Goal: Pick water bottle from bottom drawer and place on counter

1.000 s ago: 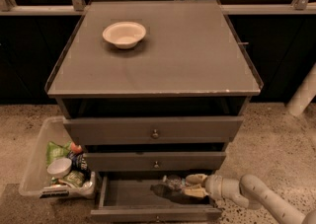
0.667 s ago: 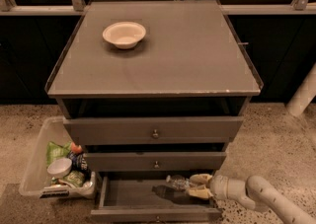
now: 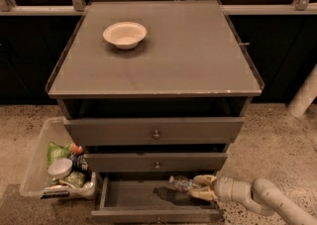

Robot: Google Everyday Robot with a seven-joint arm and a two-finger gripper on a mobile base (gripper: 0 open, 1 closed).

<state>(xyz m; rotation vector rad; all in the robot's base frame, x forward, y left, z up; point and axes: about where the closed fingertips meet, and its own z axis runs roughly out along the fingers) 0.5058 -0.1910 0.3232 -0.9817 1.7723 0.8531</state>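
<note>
The bottom drawer (image 3: 130, 198) is pulled open below two partly open drawers. My gripper (image 3: 200, 188) reaches into it from the right on a pale arm. Its yellowish fingers (image 3: 204, 179) are closed around the water bottle (image 3: 181, 184), a small clear bottle lying sideways with its cap pointing left. The bottle hangs just above the drawer floor and casts a shadow beneath it. The counter (image 3: 168, 55) is the flat grey-brown cabinet top above the drawers.
A white bowl (image 3: 125, 34) sits on the counter at the back left. A clear plastic bin (image 3: 35, 162) of packets and cans stands on the floor left of the cabinet. A white post (image 3: 303, 95) stands at right. Dark railing runs behind.
The gripper and the bottle have shifted slightly to the right inside the bottom drawer; the bottle stays in the fingers. Nothing else has moved.
</note>
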